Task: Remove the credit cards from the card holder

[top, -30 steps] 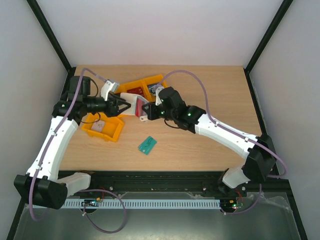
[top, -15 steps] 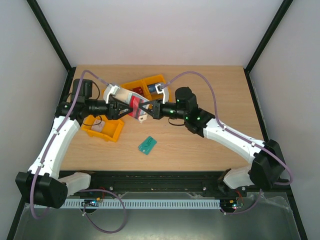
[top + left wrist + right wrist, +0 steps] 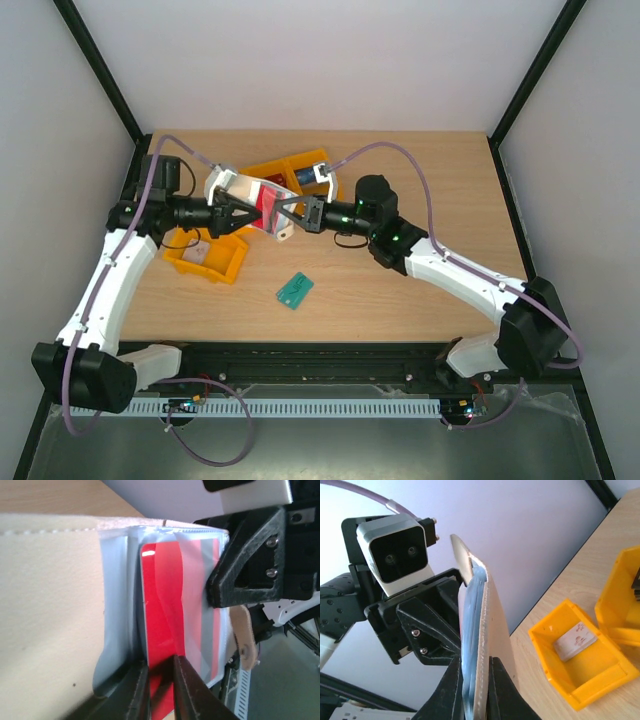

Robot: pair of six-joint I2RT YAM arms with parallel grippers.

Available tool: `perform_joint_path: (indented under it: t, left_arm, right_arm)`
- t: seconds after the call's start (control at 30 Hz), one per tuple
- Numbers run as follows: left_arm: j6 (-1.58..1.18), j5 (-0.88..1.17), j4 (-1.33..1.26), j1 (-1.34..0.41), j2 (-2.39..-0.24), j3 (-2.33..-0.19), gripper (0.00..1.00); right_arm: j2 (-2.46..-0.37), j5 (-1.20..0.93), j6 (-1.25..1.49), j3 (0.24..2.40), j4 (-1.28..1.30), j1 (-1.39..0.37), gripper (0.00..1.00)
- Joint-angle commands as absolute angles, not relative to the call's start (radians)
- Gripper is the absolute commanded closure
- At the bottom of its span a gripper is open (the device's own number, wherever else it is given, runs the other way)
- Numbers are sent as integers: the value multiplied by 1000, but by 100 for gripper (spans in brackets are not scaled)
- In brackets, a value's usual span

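The card holder (image 3: 278, 226) hangs in the air above the far left part of the desk (image 3: 420, 190), caught between the two arms. The right jaws are clenched on its edge, fingers (image 3: 451, 690) pressed to either face of the beige cover. The left jaws come in from the opposite side. Their fingers (image 3: 137, 695) are squeezed narrowly on the near edge of the dark red card (image 3: 160, 605), which sits in a clear pocket on the pale blue-grey inner face.

A second ago the left jaws stood wider. The right arm held its jaws lower then, and now its forearm reaches out level toward the left. Half a second ago the pose was nearly the present one.

The left wrist view alone shows the pocket and the red card inside it (from above, only a red patch (image 3: 266, 205) shows). The right wrist view sees the holder (image 3: 487, 630) edge-on, and below it a yellow bin (image 3: 590, 685) with a pale card (image 3: 575, 640) lying flat inside. The top view takes in a second yellow bin (image 3: 300, 165) farther back. It also shows a small green card (image 3: 295, 290) lying on the desk nearer the arms' bases.
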State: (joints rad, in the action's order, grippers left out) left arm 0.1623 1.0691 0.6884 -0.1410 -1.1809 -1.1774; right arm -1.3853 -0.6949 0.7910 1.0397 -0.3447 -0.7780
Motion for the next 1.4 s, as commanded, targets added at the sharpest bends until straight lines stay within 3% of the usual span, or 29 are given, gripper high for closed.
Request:
perform_joint_path:
  t: [0.0,0.2,0.37,0.7,0.77,0.93,1.37]
  left_arm:
    - [237,1232,782,-171,-1193,-1218,96]
    - [273,1247,804,-126,-1172,-1214,98]
    - [269,1254,789,-90,-1163,-1215,98]
    - [279,1268,792,-36,-1151,-1210,98]
    - [284,1272,794,-32,-1150,-1210,98]
    - [291,1275,799,-29,-1154,-1208,98]
    - [353,1257,818,-8,-1150,-1202,98]
  right_arm:
    - [-1423,-681,845,1073,-583,-792,98]
    - [-1389,-733,766,1055,-527,-781,98]
    - [-1381,-847,732,1021,-531,-779,75]
    - [-1316,-831,686,953,-487,-767,75]
    - [-1309,-843,680,946,-482,-766,76]
    - [-1312,-864,677,950,-476,-765,98]
    - [-1268,-849,581,967,-298,-715,98]
